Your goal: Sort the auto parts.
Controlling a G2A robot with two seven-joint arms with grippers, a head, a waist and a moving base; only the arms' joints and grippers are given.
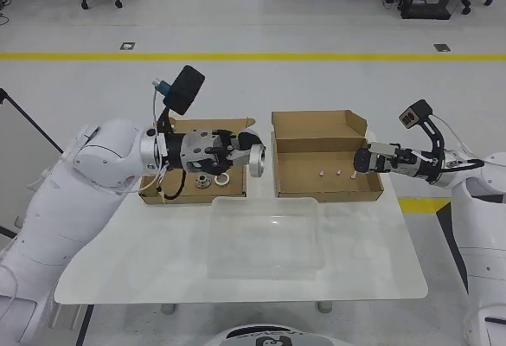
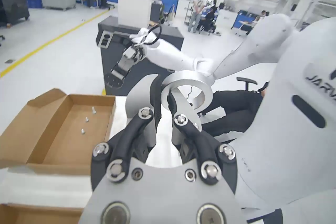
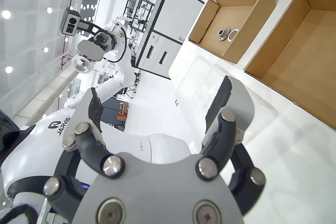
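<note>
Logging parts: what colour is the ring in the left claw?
Silver-grey metal ring, clearest in the left wrist view.

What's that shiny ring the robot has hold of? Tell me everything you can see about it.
The ring is a thick, smooth band of what looks like silver-grey metal, with flat faces and a wide round hole. The left pincer is shut on its wall: one finger passes through the hole and the other presses from outside. It hangs in the air, clear of the table, by the edge of the cardboard box that holds other metal parts. Nothing else touches it.
</note>
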